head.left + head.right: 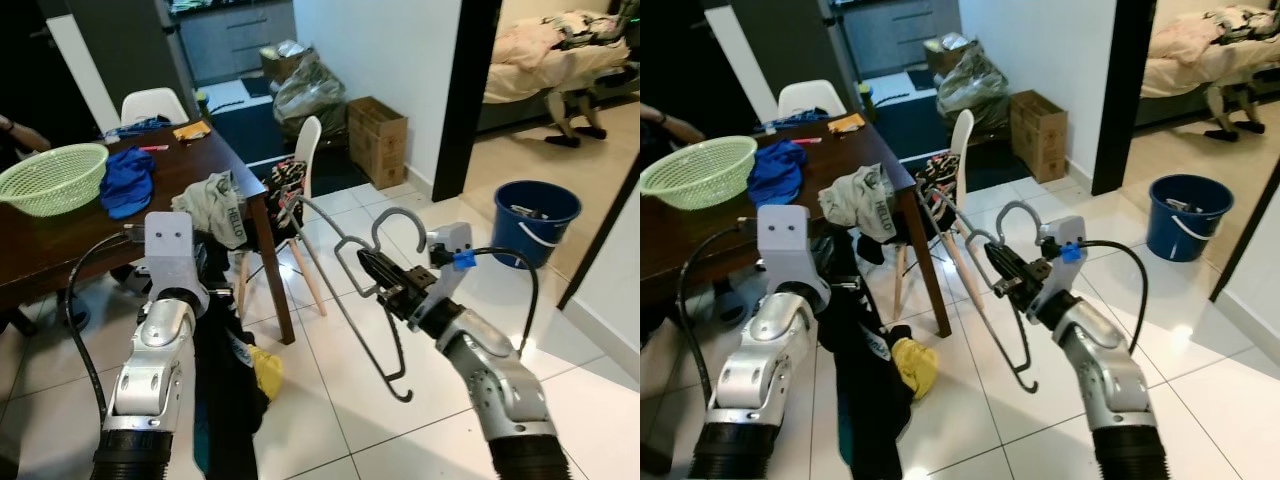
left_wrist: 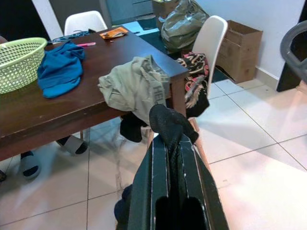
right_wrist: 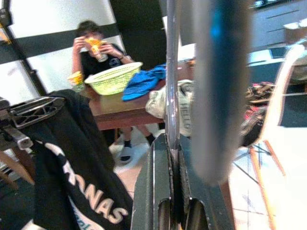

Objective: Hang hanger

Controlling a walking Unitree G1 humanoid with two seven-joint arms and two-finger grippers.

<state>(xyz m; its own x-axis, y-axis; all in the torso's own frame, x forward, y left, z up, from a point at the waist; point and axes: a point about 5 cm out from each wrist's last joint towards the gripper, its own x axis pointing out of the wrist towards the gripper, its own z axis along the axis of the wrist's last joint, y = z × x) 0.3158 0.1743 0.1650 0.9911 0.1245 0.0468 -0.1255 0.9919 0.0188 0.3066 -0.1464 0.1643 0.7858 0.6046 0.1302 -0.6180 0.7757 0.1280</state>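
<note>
My right gripper is shut on a grey wire hanger, held tilted over the tiled floor with its hook pointing up. In the right wrist view the hanger's rod runs straight up from between the closed fingers. My left gripper is shut on a black T-shirt with white lettering, which hangs down toward the floor beside the table's corner. The cloth bunches over the left fingertips. The two grippers are roughly level, with the hanger to the right of the shirt.
A dark wooden table on my left carries a green basket, a blue cloth and a grey-green garment. A white chair stands behind the hanger. A blue bucket is at the right, and a person sits beyond the table.
</note>
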